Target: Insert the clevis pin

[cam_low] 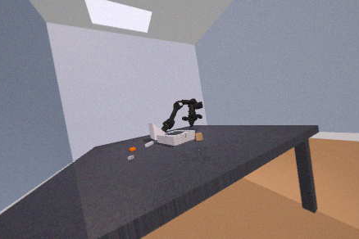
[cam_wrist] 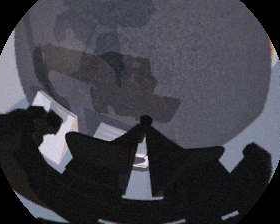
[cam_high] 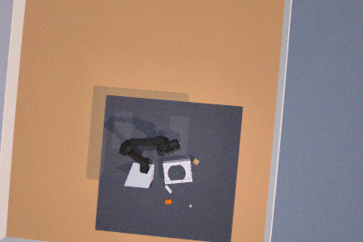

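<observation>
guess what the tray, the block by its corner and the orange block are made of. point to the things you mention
The tray [cam_high: 177,181] [cam_low: 169,141]: pale, matte, perhaps painted metal or plastic; no metallic shine shows. The tan block [cam_high: 196,162] [cam_low: 199,137]: plain and matte, possibly wood, though no grain is visible. The orange block [cam_high: 168,201] [cam_low: 132,149]: evenly bright orange, so likely plastic or painted; too small to tell which.

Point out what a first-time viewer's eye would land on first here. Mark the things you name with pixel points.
Probably the black arm [cam_high: 143,142] [cam_low: 175,110], bent over the dark table beside the pale tray [cam_high: 167,180] [cam_low: 176,140], its gripper [cam_wrist: 143,127] either empty or holding something too small to make out. Next comes the dark round disc [cam_high: 173,177] inside that tray, strong against the pale rim. The small orange block [cam_high: 168,201] [cam_low: 132,149] then catches the eye as the most vividly coloured spot on the tabletop.
</observation>
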You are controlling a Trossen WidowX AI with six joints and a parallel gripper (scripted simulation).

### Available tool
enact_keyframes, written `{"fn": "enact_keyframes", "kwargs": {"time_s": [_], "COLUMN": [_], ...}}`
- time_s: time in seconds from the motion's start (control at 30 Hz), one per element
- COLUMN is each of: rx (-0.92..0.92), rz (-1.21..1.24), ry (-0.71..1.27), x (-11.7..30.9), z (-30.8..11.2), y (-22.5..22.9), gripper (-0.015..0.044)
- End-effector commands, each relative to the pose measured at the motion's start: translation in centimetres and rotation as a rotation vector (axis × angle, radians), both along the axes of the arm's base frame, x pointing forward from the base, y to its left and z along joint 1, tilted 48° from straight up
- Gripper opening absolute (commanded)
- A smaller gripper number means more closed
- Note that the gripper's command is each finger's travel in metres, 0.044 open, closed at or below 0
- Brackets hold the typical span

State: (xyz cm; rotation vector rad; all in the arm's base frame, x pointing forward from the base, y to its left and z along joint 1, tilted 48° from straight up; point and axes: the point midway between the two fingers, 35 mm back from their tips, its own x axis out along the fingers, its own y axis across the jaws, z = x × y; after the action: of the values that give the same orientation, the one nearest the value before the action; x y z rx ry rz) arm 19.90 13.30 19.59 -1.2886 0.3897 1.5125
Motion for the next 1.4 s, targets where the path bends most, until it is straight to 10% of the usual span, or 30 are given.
{"fn": "enact_keyframes", "kwargs": {"time_s": [0.0,1.37], "rx": [0.007,0.110], "rz": [-0.069,-1.185], "ry": [0.054,0.884], "x": [0.7,7.7], "z": [-0.4,-6.7], "y": [-0.3,-7.4], "gripper": [0.0000,0.0000]}}
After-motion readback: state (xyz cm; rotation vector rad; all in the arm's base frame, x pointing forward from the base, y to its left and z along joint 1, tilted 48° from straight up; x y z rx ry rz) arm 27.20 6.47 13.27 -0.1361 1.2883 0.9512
